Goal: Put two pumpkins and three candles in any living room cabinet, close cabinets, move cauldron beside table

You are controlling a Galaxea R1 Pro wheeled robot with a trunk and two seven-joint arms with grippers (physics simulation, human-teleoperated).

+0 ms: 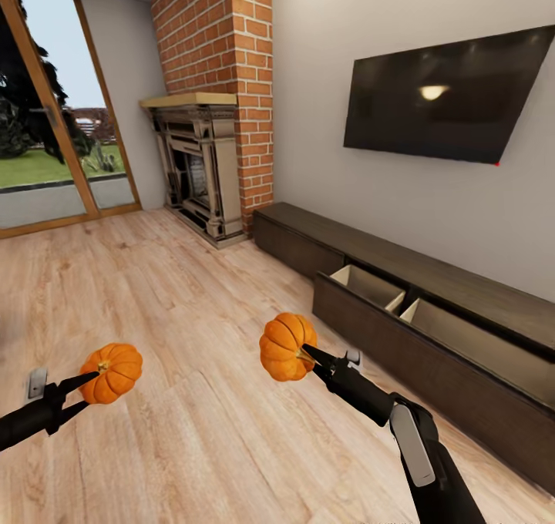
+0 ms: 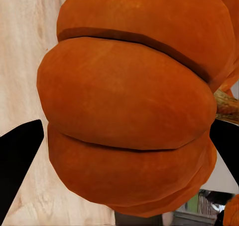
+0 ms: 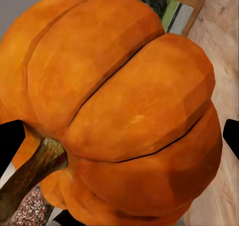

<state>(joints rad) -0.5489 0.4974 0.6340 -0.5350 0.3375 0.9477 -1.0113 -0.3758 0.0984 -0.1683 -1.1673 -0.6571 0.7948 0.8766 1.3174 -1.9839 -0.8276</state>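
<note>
Both arms hold pumpkins above the wood floor (image 1: pixel 154 293), in front of the cabinet (image 1: pixel 432 331). Left gripper (image 1: pixel 87 393) is clamped on one pumpkin (image 1: pixel 113 371), fingers pinching near its stem; this pumpkin is well away from the cabinet, on the window side. In the left wrist view that pumpkin (image 2: pixel 124 111) sits between the dark fingers (image 2: pixel 17 156), stem toward one side. Right gripper (image 1: pixel 310 354) is clamped on the second pumpkin (image 1: pixel 286 345), also at the stem end; this one is near the cabinet's open drawer front, still over the floor, not over the drawer. Right wrist view: pumpkin (image 3: pixel 119 111) close up, brown stem (image 3: pixel 30 173) pointing back toward the gripper, fingertips (image 3: pixel 10 138) at either edge.

Cabinet runs along the wall under the TV (image 1: pixel 447 96). One wide drawer (image 1: pixel 432 316) is pulled out, pale inside, two compartments split by a divider; nothing seen inside. The cabinet section nearer the brick fireplace (image 1: pixel 208 162) is shut. Glass door (image 1: pixel 54 123) is beyond the fireplace, far from the cabinet.
</note>
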